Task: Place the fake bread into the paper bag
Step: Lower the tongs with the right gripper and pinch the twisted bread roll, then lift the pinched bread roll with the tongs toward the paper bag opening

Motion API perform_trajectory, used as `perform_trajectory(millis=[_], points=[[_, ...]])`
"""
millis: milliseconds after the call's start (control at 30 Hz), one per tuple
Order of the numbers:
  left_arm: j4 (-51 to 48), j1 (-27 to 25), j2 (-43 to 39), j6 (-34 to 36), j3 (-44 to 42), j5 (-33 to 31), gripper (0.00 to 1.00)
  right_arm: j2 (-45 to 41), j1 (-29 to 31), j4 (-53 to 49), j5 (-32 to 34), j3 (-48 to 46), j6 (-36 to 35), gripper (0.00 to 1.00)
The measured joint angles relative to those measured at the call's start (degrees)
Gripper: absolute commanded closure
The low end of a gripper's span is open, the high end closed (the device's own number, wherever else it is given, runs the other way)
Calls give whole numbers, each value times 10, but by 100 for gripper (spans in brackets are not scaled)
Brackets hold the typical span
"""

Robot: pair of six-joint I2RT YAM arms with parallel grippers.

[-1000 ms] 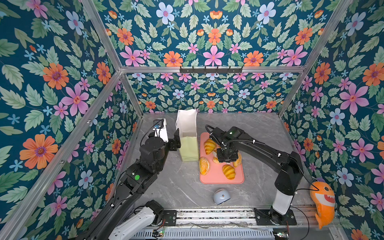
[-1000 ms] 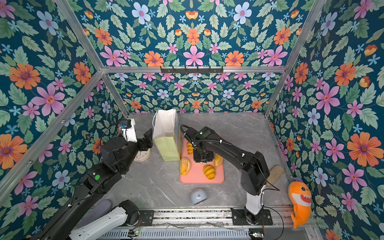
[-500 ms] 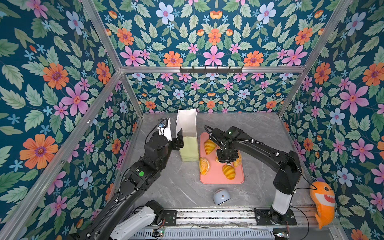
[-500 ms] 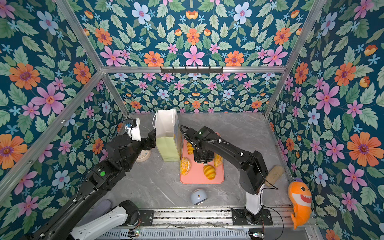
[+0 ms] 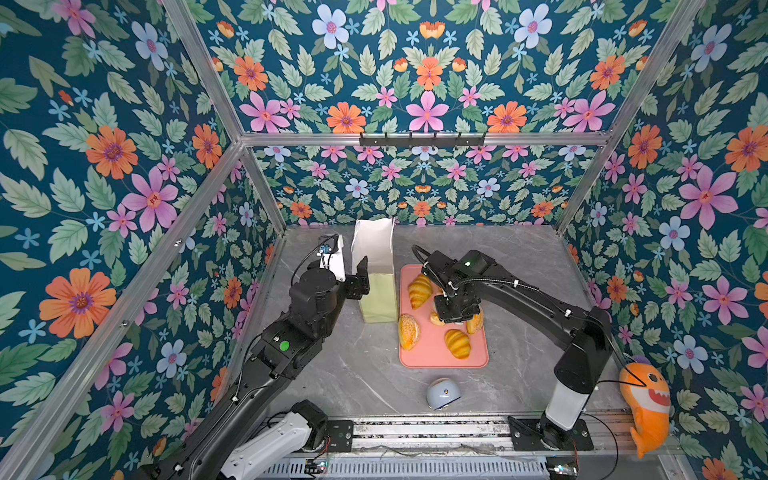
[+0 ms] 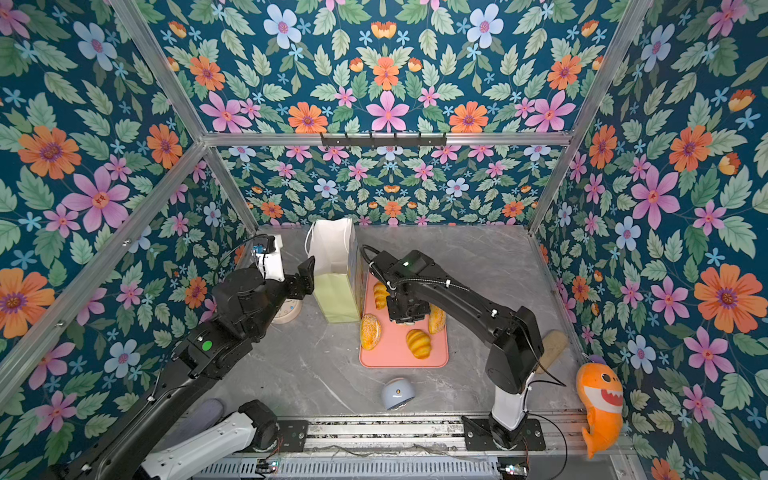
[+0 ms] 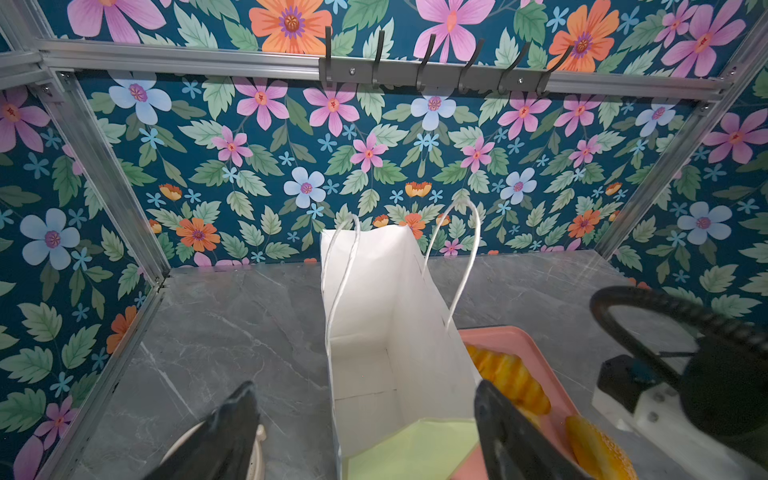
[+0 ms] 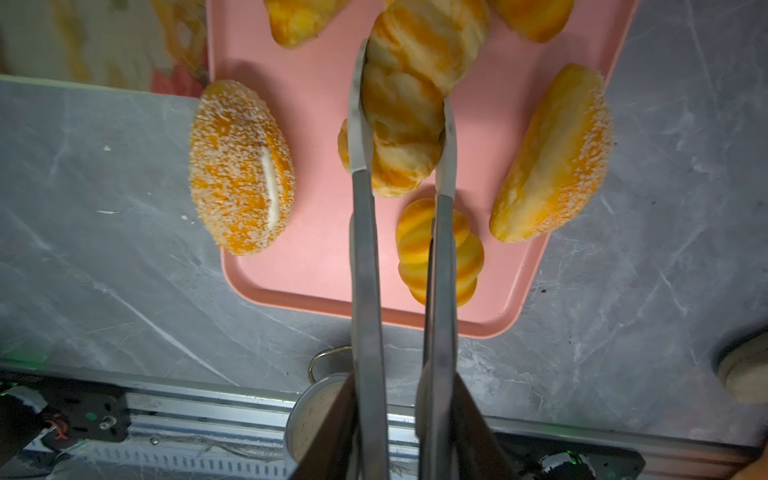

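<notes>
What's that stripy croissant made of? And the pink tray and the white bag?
The croissant is probably foam or soft plastic: glossy, with painted-looking orange stripes. The pink tray seems to be smooth matte plastic or silicone, with rounded corners. The bag looks like paper: thin, creased white walls.

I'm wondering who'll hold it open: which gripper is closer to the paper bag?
Left. The left gripper stands open right at the paper bag; the right gripper is farther, over the pink tray, holding metal tongs around a bread roll.
</notes>
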Motion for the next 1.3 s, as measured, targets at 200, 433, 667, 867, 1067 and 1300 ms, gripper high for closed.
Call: perform_trajectory(millis=[200, 433, 667, 867, 1067, 1300], points=[[-5, 2, 20, -11, 23, 2, 17, -50, 0, -36, 5, 64, -18, 73], [-53, 24, 66, -43, 90, 16, 18, -81, 0, -62, 11, 164, -50, 75], [-100, 63, 92, -79, 136, 57, 19, -97, 0, -44, -13, 217, -77, 76], [-133, 91, 117, -98, 178, 90, 20, -104, 0, -10, -50, 238, -96, 76], [-161, 116, 146, -116, 188, 119, 23, -79, 4, -7, -79, 314, -109, 76], [-164, 142, 153, -132, 160, 145, 24, -66, 8, -11, -115, 364, -119, 76]])
